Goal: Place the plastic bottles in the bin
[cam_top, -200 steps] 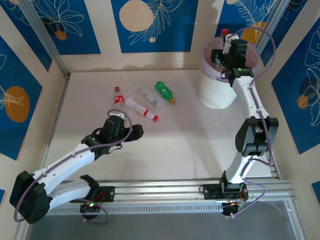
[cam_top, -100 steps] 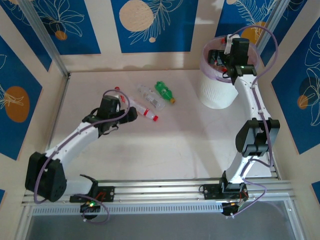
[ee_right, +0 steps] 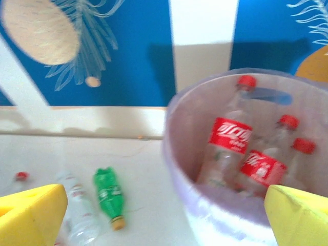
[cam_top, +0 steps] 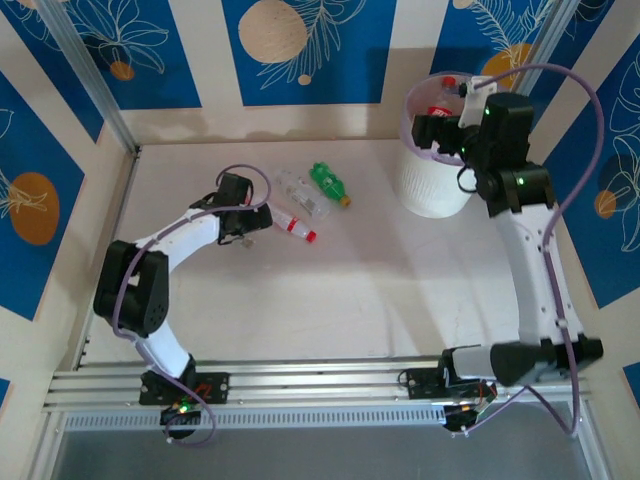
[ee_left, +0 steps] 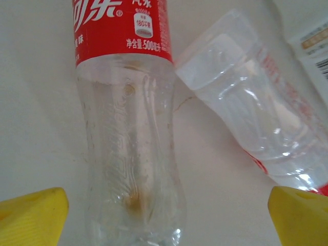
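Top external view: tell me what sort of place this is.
Probably a robot test cell, not a home: a table walled by blue printed panels, left arm and right arm bolted to a metal rail, empty bottles laid out near a white bin.

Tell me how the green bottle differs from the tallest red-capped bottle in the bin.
Colour: the green bottle is green with a yellowish cap; the red-capped bottle is clear with a red label. Pose: the green bottle lies flat; the red-capped bottle stands nearly upright. Place: the green bottle is on the table; the red-capped bottle is inside the bin. Both are capped.
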You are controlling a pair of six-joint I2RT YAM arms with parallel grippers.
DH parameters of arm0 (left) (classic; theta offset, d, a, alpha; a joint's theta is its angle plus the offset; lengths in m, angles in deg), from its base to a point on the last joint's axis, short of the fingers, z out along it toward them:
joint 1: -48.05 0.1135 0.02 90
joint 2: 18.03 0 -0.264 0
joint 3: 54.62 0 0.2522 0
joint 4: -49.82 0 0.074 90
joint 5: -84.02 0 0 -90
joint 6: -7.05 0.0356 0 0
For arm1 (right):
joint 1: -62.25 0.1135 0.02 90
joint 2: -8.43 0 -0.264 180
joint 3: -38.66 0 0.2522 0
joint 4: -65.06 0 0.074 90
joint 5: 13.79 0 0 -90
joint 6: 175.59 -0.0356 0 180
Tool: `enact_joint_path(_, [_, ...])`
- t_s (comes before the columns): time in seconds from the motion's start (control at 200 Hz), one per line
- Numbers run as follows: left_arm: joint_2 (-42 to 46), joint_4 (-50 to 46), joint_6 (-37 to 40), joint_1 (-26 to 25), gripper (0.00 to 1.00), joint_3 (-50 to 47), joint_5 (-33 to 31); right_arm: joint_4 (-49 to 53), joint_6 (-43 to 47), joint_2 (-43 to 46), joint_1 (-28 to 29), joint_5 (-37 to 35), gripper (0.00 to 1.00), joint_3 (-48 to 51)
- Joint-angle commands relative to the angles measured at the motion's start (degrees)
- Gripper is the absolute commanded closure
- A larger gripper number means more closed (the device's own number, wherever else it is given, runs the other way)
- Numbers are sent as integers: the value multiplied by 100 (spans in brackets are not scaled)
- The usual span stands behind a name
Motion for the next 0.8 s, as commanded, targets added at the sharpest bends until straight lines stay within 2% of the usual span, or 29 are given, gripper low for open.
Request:
enact_joint_path(0.0, [-62,-56,71,48,2,-7,-237,318,-417,335,64,510,1,403])
enact_joint_path(0.22, [-294,62,164,57,7,-157,-510,622,-577,618,392,659,1,552])
enact_joint_path(0.455, [-663,166,137,66,14,-71,-489,790,-854,1138,634,758,1,1036])
enact_joint_path(0.795, [-848,262,174,61,37,-32,-480,1071,-943,1620,629,807,0,1541])
